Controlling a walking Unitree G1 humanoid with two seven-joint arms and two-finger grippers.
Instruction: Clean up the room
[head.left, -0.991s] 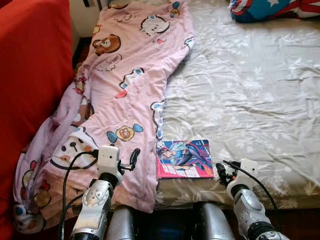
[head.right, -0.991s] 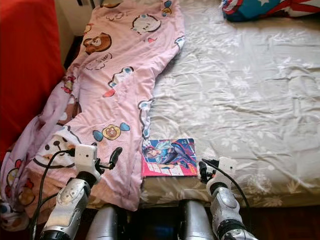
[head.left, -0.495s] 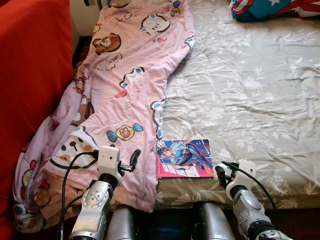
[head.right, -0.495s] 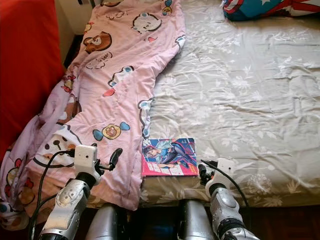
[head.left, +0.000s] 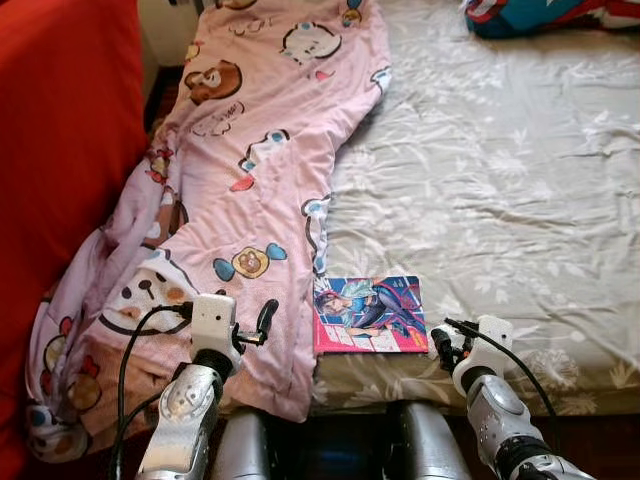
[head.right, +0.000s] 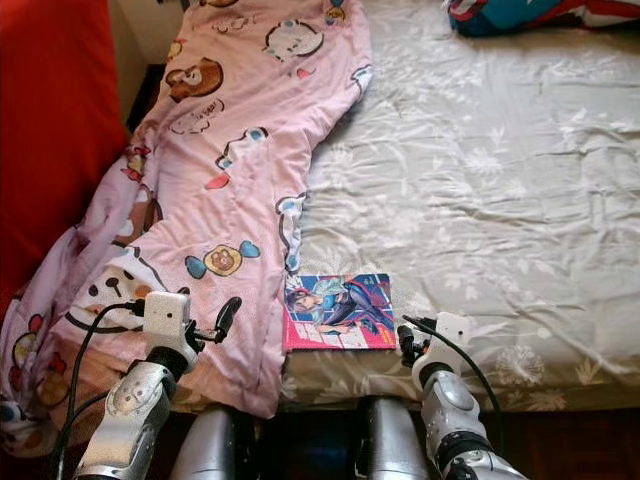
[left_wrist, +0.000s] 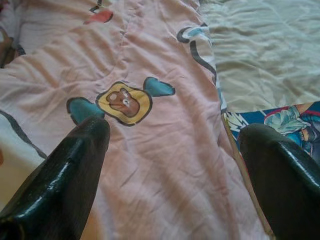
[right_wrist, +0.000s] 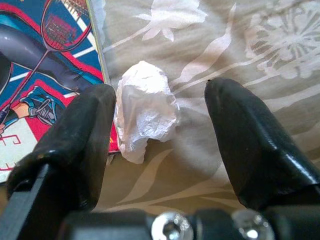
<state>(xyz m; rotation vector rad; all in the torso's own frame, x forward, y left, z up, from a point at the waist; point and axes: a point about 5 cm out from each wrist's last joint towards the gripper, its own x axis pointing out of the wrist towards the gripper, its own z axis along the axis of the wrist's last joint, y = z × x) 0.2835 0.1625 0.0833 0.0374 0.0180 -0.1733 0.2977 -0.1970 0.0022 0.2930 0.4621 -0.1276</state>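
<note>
Right at our right gripper (right_wrist: 160, 125), the wrist view picks out a crumpled white paper wad (right_wrist: 145, 107) lying on the grey floral bedsheet (head.left: 500, 180) between the two spread black fingers (right_wrist: 250, 145) — the fingers flank it without touching. From the head views that wad is too small to make out; we see the gripper low at the bed's near edge, just beside the comic book (head.left: 368, 314). The wad lies against the book's edge. The book's cover shows a cartoon figure and a racket; some lettering sits on its lower corner, too cut off to read.

Our left gripper (left_wrist: 170, 165) hovers over the pink cartoon-print blanket (head.left: 250, 180), fingers wide apart with nothing between them. Its wrist view shows a bear-candy print (left_wrist: 122, 102) ahead and a corner of the same book off to the side. To the left of the blanket stands a red sofa (head.left: 60, 150). A blue, red and white object (head.left: 540, 15) at the bed's far side is cut off — we cannot tell what it is.
</note>
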